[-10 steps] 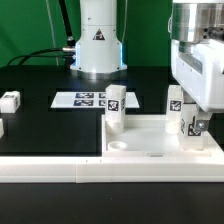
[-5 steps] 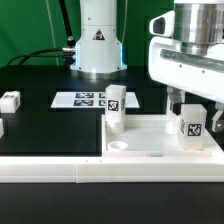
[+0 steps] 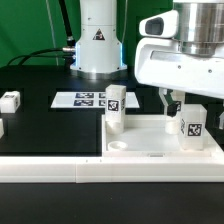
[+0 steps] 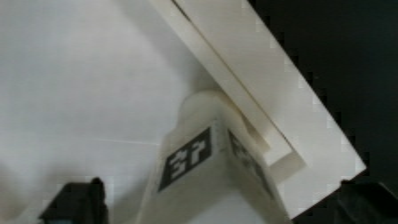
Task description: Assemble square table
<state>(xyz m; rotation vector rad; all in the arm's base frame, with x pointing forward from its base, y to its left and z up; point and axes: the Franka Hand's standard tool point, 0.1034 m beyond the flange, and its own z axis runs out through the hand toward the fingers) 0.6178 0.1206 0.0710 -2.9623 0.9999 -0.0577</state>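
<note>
Hovering over the tabletop [image 3: 150,140] on the exterior view's right, the gripper [image 3: 172,100] hangs above an upright leg [image 3: 193,126] with the leg between its fingers, which look spread. A second leg [image 3: 115,108] stands at the slab's far corner, and another [image 3: 10,100] lies apart on the black table [image 3: 50,125], near the marker board [image 3: 85,99].

Wrist view: a tagged leg [image 4: 210,150] stands on the white slab [image 4: 89,90] against its rim (two dark fingertips show, touching nothing).
</note>
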